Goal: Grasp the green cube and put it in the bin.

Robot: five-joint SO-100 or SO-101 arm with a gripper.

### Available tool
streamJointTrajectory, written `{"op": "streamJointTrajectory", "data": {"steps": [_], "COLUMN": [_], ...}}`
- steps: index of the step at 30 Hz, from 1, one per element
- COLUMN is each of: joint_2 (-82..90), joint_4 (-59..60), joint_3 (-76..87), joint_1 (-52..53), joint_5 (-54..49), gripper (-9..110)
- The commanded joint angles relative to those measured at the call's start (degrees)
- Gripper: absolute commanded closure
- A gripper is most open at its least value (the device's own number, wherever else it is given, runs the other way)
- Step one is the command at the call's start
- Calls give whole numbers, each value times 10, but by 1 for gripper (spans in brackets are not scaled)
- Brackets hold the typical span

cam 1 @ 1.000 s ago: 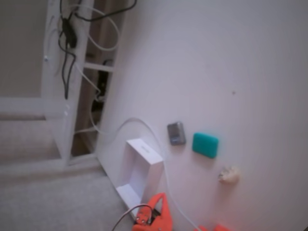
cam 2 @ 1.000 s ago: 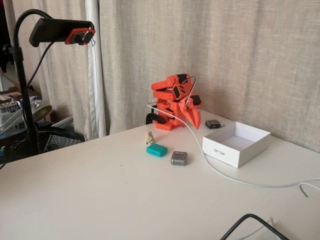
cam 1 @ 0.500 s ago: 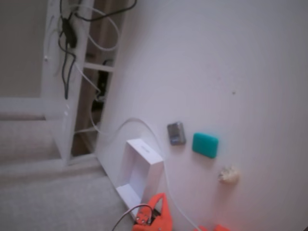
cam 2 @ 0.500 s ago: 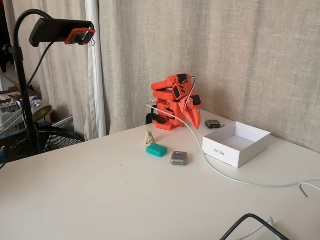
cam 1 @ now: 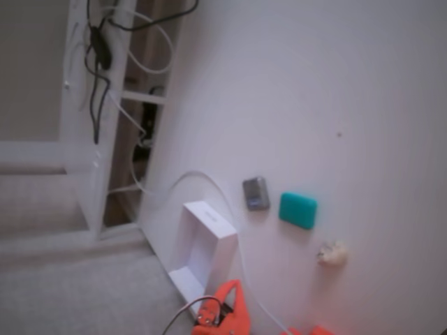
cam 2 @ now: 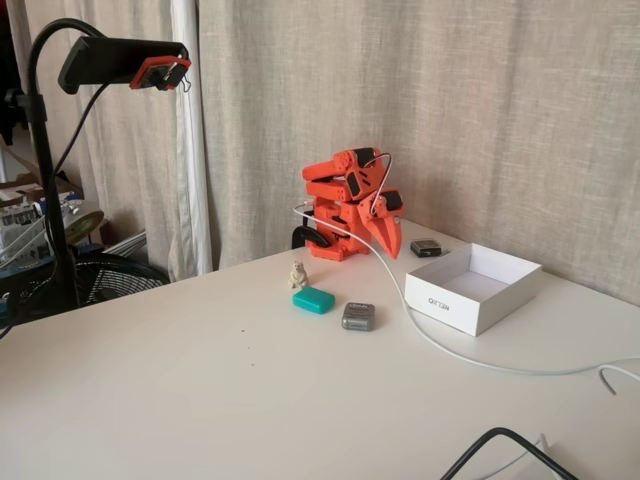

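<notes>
The green cube (cam 1: 298, 210) (cam 2: 314, 300) lies flat on the white table, with nothing touching it. The bin (cam 1: 209, 216) (cam 2: 450, 305), a white open box, stands beyond the grey block from the cube and looks empty. My orange arm is folded up at its base. Its gripper (cam 2: 392, 247) (cam 1: 235, 286) points down near the bin's corner, fingers together and holding nothing, well apart from the cube.
A small grey block (cam 1: 256, 193) (cam 2: 357, 316) sits between cube and bin. A beige figurine (cam 1: 332, 254) (cam 2: 297, 275) stands by the cube. A white cable (cam 2: 440, 345) runs past the bin, a black cable (cam 2: 500, 440) lies at the front edge, and a small black item (cam 2: 426, 248) sits behind the bin.
</notes>
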Motion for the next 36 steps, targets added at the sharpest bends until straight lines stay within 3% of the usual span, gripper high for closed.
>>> {"op": "streamJointTrajectory", "data": {"steps": [1,30,35,36], "joint_2": [6,6,-4,-22], "joint_4": [-7,-8,-120,-126], "joint_3": [-1,-1,-18,-50], "joint_1": [2,-31,-42,-41], "joint_5": [1,-26,-26,-26], "gripper": [110,110,108,99]}}
